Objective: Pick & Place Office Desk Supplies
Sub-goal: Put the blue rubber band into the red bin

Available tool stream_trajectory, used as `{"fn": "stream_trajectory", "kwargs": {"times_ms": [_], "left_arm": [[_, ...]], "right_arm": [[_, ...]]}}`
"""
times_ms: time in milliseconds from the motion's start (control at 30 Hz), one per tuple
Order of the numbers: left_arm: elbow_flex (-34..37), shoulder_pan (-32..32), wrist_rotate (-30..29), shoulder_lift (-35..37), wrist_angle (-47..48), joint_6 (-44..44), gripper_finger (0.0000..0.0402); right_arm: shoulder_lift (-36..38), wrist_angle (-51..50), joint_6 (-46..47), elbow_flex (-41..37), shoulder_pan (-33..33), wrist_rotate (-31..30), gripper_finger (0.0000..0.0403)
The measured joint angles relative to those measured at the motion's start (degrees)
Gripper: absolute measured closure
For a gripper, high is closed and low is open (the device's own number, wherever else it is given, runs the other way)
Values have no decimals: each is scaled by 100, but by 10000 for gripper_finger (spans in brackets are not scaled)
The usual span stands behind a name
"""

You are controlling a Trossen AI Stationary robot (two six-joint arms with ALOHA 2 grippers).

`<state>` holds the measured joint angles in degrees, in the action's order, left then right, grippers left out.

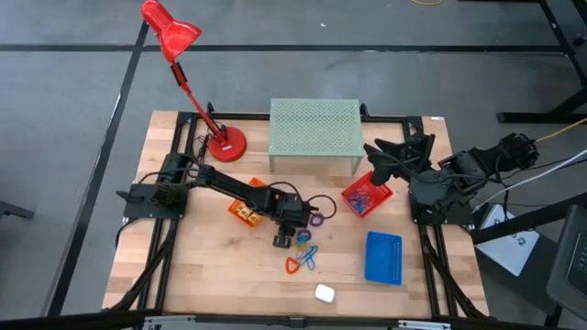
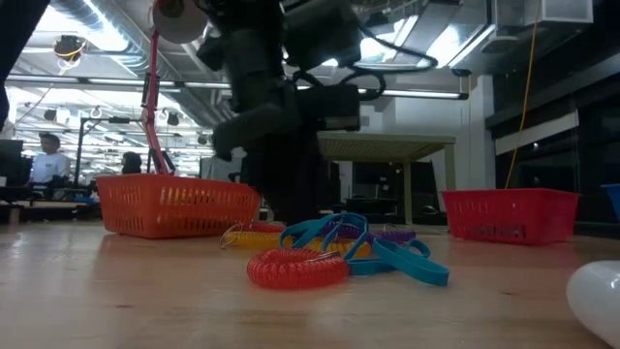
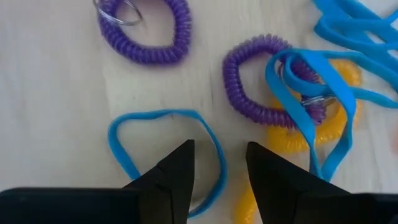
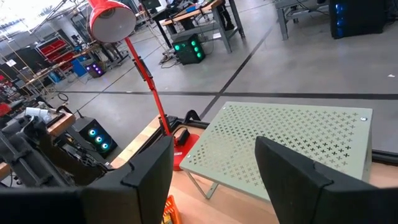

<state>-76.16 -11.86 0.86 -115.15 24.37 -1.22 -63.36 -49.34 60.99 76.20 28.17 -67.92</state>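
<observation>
Nearest the left wrist camera, the left gripper (image 3: 221,168) hangs just above the desk (image 3: 56,93) with its two dark fingers apart and nothing between them. The thin flat blue elastic loop (image 3: 127,121) lies right beneath the tips, one side of its band passing under the gap; its long axis seems to run roughly across the fingers' opening line, so a straight descent looks enough to pinch that strand.

Beyond it sit two purple coiled-plastic spiral loops (image 3: 149,37), ribbed like a phone cord, one with a metal ring. A yellow coil (image 3: 345,74) and a tangle of blue bands (image 3: 298,93) overlap the second purple coil.

From above, the left gripper (image 1: 285,236) is at the pile of loops in the desk's middle, with the orange mesh basket (image 1: 242,212) just behind its arm. The red mesh basket (image 1: 365,196) and blue mesh basket (image 1: 383,258) lie to the right.

The right gripper (image 4: 214,180), fingers apart and empty, waits raised at the desk's right side, facing the pale green perforated riser (image 4: 292,146), so the left arm is much nearer the loops.
</observation>
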Motion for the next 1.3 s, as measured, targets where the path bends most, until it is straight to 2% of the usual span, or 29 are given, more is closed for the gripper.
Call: {"fn": "stream_trajectory", "kwargs": {"times_ms": [167, 267, 433, 533, 700, 967, 1200, 1300], "left_arm": [[-21, -9, 16, -163, -51, 148, 260], [-24, -9, -44, -197, -32, 220, 276], [-17, 33, -65, -163, -84, 369, 352], [-11, 135, 144, -164, -158, 552, 392], [11, 337, 865, -164, -498, 1009, 395], [9, 685, 1399, 288, -1661, 1493, 399], [7, 904, 1410, 853, -2488, 1688, 399], [7, 952, 1372, 1014, -2511, 1683, 400]], "right_arm": [[-6, -36, 0, -2, -1, 0, 174], [-6, -42, 0, -2, -1, -4, 174], [-6, -42, -2, -2, -1, -15, 174], [-6, -88, -11, -2, -1, -17, 174], [-6, -101, 7, -2, -1, -18, 174], [130, 328, -94, -4, 78, -367, 174], [320, 1329, -1170, -4, 404, -639, 174], [316, 1356, -1843, -4, 452, -344, 174]]}}
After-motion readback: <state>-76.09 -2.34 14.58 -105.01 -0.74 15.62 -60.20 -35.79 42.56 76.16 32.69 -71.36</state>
